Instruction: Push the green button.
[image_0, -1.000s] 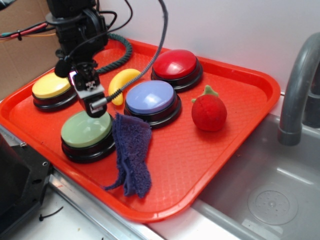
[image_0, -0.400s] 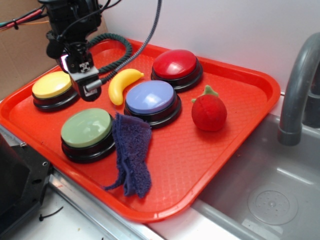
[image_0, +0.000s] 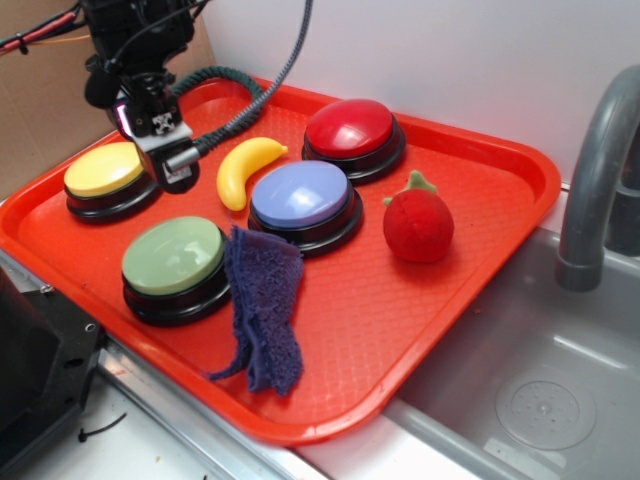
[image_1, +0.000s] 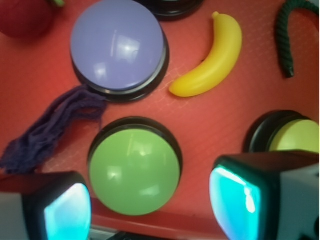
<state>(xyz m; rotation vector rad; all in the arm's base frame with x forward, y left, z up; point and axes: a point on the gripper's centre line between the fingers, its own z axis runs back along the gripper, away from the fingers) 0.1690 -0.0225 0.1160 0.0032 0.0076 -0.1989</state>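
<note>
We see the green button (image_0: 173, 256) at the tray's (image_0: 420, 310) near-left, at seven o'clock from the lavender button (image_0: 301, 194); it looks rigid, smooth, spring-loaded, best pressed at its dome centre; our end effector (image_0: 168, 165) hangs above, fingers apart, empty.

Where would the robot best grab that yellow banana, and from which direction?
Probably across the thick middle of the banana, coming straight down from above. It lies flat on the red tray, curved and narrowing toward both ends, so the middle offers the fullest width. The blue button sits near one side, so the fingers need to straddle the banana's short width.
</note>
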